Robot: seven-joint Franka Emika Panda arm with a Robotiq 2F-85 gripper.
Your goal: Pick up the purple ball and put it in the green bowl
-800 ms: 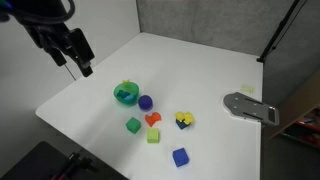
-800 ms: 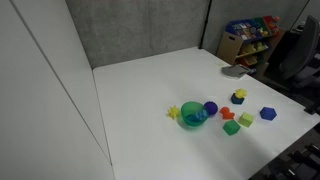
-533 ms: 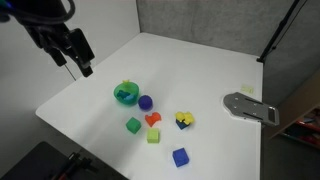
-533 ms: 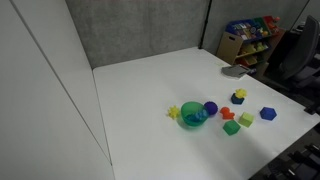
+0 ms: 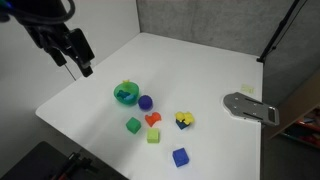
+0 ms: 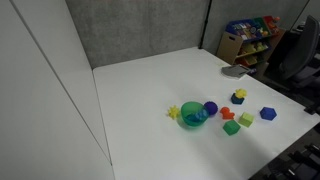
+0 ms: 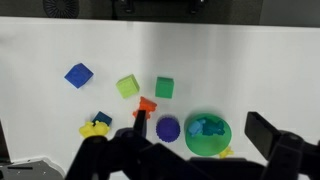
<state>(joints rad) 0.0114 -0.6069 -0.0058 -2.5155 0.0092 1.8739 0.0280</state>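
Observation:
The purple ball (image 5: pixel 145 101) lies on the white table right beside the green bowl (image 5: pixel 126 94); both also show in an exterior view, the ball (image 6: pixel 210 108) next to the bowl (image 6: pixel 192 115). In the wrist view the ball (image 7: pixel 168 128) sits just left of the bowl (image 7: pixel 208 133), which has a bluish-teal piece inside. My gripper (image 5: pixel 80 62) hangs open and empty high above the table, roughly over both. In the wrist view its fingers (image 7: pixel 180 145) frame the ball and the bowl from above.
Toy blocks lie near the ball: a red one (image 5: pixel 153 119), a green one (image 5: pixel 133 125), a light green one (image 5: pixel 153 136), a blue cube (image 5: pixel 180 157) and a yellow-and-blue piece (image 5: pixel 184 120). A grey metal part (image 5: pixel 250 107) lies at the table's edge. A toy shelf (image 6: pixel 250 35) stands beyond the table.

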